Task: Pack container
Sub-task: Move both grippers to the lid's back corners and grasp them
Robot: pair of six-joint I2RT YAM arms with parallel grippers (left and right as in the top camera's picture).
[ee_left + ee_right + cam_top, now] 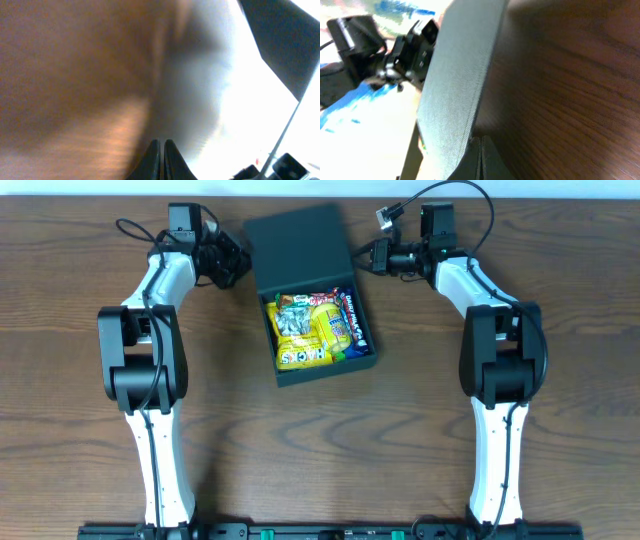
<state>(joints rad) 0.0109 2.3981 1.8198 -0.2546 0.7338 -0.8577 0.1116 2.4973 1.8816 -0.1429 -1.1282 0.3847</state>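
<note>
The dark teal container [283, 372] stands open at the middle of the table, its flap lid [298, 245] raised toward the back. Inside lie several snack packets: yellow ones [312, 330] and a blue one [352, 320]. My left gripper [238, 262] is shut and empty, just left of the lid; its wrist view shows shut fingers [161, 146] and a blurred table. My right gripper [366, 256] is shut and empty, its fingertips [479, 142] touching the lid's right edge [457, 85].
The brown wooden table [400, 440] stretches around the box. Both arm bases stand at the front left and front right. Cables loop behind each wrist at the back edge.
</note>
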